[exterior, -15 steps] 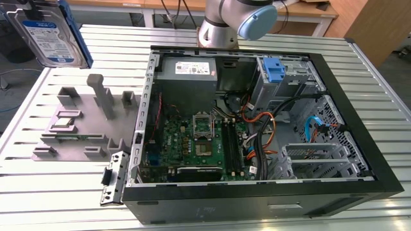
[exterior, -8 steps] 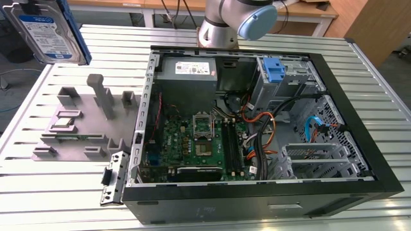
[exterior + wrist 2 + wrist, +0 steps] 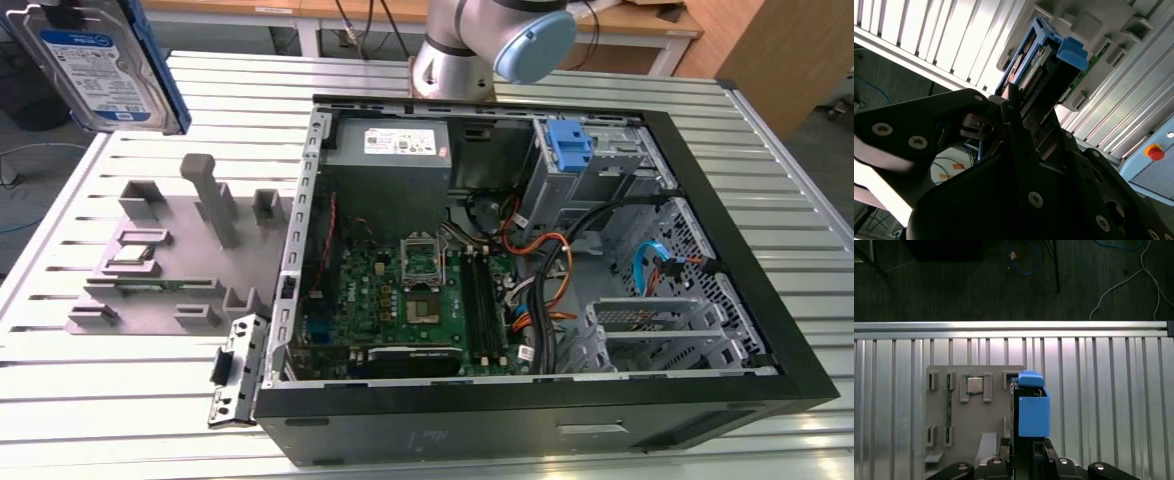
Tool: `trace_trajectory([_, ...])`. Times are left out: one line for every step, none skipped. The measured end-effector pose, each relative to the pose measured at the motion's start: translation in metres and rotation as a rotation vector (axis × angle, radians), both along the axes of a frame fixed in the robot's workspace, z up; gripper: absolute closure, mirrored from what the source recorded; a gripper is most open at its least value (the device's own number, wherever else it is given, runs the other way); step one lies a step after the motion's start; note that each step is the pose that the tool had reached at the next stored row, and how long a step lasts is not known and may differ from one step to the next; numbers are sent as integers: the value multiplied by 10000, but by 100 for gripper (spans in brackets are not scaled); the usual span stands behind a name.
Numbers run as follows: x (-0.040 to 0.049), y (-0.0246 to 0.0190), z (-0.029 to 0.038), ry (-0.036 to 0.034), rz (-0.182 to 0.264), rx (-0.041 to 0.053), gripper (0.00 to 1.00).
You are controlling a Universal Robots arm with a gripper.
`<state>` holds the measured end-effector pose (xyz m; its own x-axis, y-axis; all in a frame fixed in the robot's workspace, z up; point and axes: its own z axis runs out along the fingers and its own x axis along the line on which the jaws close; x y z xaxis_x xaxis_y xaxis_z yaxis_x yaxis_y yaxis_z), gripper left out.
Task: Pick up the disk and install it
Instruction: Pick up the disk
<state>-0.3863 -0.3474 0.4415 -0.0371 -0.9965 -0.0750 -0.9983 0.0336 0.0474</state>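
In the exterior view, a slatted aluminium surface (image 3: 134, 420) carries an open black computer case (image 3: 534, 430) lying on its side, with its green motherboard (image 3: 414, 300) and grey power-supply box (image 3: 394, 145) exposed. A grey fixture plate (image 3: 160, 270) lies just beside the case on the exterior view's left. The arm (image 3: 487, 45) rises behind the case, with wooden benches (image 3: 641, 25) beyond it. The disk (image 3: 100, 60) hangs in the air at the upper corner on the exterior view's left, label facing the camera. It is clear of the surface and well apart from the case. In the second wrist view, the slats (image 3: 954, 40) and the fixture plate (image 3: 1089, 20) lie beyond the black jaws, which are clamped on the disk (image 3: 1049, 60), one against each flat face, with its blue rail end pointing away. A red button (image 3: 1154, 151) shows at one edge. In the first wrist view, the surface (image 3: 1104, 390) ends at a dark floor (image 3: 954, 285) strewn with cables. The disk (image 3: 1033, 410) is edge-on between the closed jaws, raised over the edge of the fixture plate (image 3: 979, 410), which holds a small silver chip (image 3: 974, 385).
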Motion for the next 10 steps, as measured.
trace_trajectory([7, 0, 0, 0, -1, 0, 65])
trace_trajectory([14, 0, 0, 0, -1, 0, 65])
trace_trajectory([21, 0, -1, -1, -1, 0, 65])
trace_trajectory([29, 0, 0, -1, -1, 0, 65])
trace_trajectory([37, 0, 0, -1, -1, 1, 65])
trace_trajectory([47, 0, -1, -1, -1, 1, 65])
trace_trajectory([56, 0, -1, -1, -1, 1, 65])
trace_trajectory([67, 0, 0, 0, -1, 0, 65])
trace_trajectory([77, 0, -1, -1, -1, 0, 65])
trace_trajectory([84, 0, 0, 0, -1, 0, 65])
